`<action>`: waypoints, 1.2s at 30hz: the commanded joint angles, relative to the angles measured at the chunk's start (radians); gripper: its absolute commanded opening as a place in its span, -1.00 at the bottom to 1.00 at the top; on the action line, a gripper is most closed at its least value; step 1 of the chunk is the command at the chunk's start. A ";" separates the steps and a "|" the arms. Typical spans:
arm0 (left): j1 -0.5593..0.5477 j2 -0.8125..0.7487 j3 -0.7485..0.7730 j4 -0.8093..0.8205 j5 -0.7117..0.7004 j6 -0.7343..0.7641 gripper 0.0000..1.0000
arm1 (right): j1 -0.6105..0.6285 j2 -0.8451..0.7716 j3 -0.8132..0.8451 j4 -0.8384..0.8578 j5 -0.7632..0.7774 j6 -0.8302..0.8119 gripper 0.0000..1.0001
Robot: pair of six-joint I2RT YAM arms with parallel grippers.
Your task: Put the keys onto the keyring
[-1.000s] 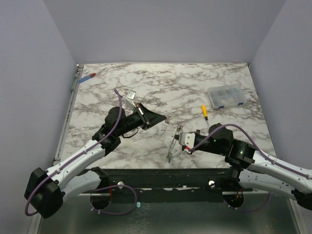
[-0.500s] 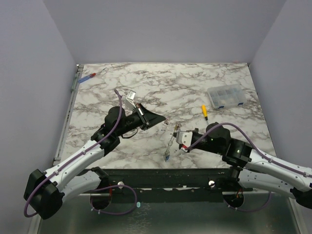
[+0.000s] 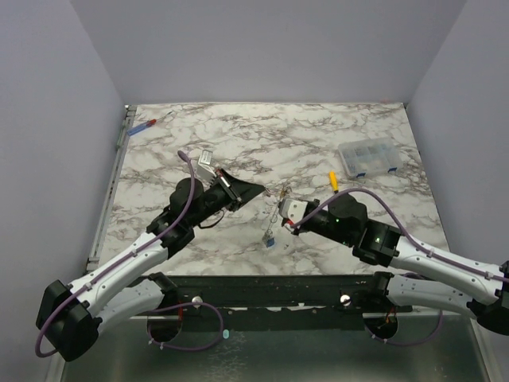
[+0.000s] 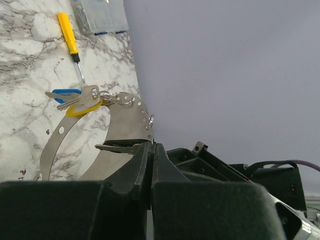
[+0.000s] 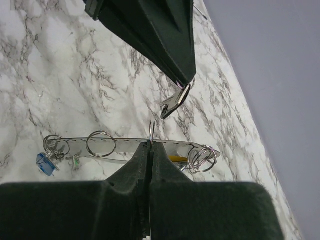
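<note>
The marble table (image 3: 159, 159) lay beneath the keyring (image 5: 125, 143), a flat perforated band that the right gripper (image 3: 285, 207) pinched at mid-length. Just beside the keyring, the left gripper (image 3: 262, 189) was clamped on a silver key (image 5: 174, 102). Coloured-capped keys (image 4: 85, 97) hung from rings at the keyring's ends.

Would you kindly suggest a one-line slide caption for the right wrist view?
Right gripper grips the perforated keyring while left gripper holds a key nearby.

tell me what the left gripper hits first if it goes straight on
most likely the keyring, the curved metal band held by the right gripper; it sits just ahead of the left gripper and its key, though depth is unclear
</note>
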 commanded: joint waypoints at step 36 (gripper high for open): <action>-0.078 -0.075 -0.074 -0.053 -0.141 0.032 -1.00 | -0.029 0.232 0.069 0.243 0.048 0.070 -0.99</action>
